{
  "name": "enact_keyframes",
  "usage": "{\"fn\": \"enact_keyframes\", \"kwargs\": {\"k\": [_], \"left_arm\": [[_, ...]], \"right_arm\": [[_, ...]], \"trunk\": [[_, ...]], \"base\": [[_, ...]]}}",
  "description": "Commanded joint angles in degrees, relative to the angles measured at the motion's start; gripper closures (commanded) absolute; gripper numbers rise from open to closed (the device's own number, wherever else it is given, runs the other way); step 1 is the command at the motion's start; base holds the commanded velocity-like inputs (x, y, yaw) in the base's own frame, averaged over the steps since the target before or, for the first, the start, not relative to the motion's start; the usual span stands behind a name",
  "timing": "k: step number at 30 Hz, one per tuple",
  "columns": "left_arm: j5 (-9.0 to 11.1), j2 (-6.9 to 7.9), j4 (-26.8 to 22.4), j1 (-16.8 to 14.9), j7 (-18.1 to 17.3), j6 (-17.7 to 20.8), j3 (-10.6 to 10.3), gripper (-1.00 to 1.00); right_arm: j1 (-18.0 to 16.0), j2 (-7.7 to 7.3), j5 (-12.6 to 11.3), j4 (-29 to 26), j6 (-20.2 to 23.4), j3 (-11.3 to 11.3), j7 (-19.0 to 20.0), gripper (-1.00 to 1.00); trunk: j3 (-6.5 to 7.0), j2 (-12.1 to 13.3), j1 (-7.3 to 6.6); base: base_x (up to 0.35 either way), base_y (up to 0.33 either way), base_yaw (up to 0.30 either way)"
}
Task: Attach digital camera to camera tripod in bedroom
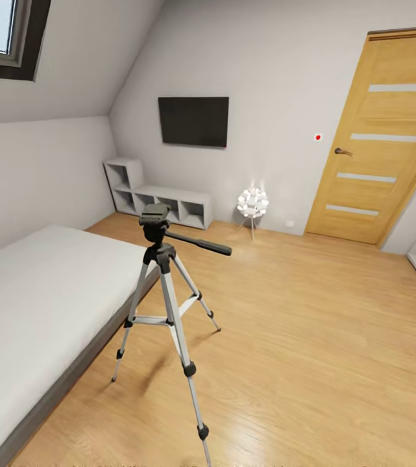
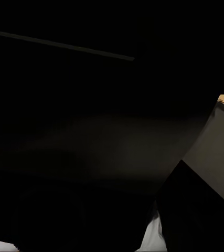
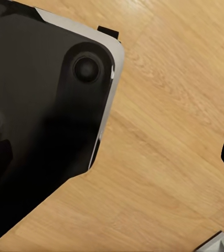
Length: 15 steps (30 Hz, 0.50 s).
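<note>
The tripod (image 1: 167,305) stands on the wood floor (image 1: 311,337), just beside the long edge of the bed (image 1: 32,311). Its three legs are spread wide. One foot sits close to the bed side, one points toward the bottom of the head view, and one points toward the far wall. The top plate of its head is bare, and its handle (image 1: 200,243) sticks out toward the door (image 1: 379,136). There is lots of open floor between the tripod and the door. A small white lamp (image 1: 252,203) stands by the far wall, near the low shelf (image 1: 162,198), under the TV (image 1: 193,121).

The left wrist view is almost all dark. The right wrist view shows floor and a black robot part (image 3: 38,121). I cannot tell if either hand is apart or together.
</note>
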Motion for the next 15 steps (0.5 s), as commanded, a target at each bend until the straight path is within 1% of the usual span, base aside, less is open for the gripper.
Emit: {"fn": "enact_keyframes", "kwargs": {"k": [1, 9, 15], "left_arm": [[-0.1, -0.02, 0.0, 0.0, 0.0, -0.2, 0.3, 1.00], [-0.1, -0.02, 0.0, 0.0, 0.0, -0.2, 0.3, 1.00], [-0.1, -0.02, 0.0, 0.0, 0.0, -0.2, 0.2, 1.00]], "right_arm": [[-0.1, -0.02, 0.2, 0.2, -0.3, -0.1, 0.1, -1.00], [-0.1, -0.21, 0.2, 0.1, -0.3, -0.1, 0.1, -1.00], [-0.1, 0.00, 0.2, 0.1, -0.3, -0.1, -0.2, -1.00]], "trunk": [[-0.20, -0.1, 0.03], [-0.95, -0.1, 0.03], [-1.51, -0.1, 0.03]], "base": [[0.000, 0.000, -0.064], [0.000, 0.000, -0.023], [0.000, 0.000, -0.001]]}}
